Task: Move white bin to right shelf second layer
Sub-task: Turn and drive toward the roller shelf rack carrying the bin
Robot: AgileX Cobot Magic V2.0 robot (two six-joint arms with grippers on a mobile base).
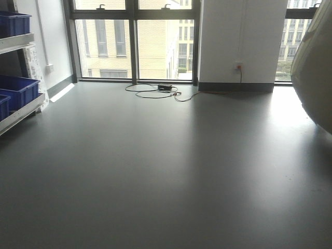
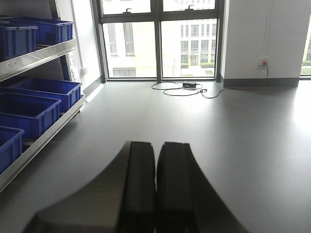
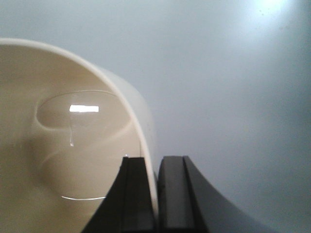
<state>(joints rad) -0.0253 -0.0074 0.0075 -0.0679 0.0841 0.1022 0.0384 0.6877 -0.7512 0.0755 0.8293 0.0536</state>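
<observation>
Cream-white bin: wall pinched by right pincer.
Left pincer: pressed together, empty.
Blue crates: on left rack.

**Three cameras, one room**

The front view looks out from low down, level across the grey floor to the windows. The left wrist view faces the same way, sighting over the left end effector. It shares those windows, the coiled cable and the blue crates at left. The right wrist view is in very close, looking along the right end effector at the white bin, whose flank fills the front view's right edge.
</observation>
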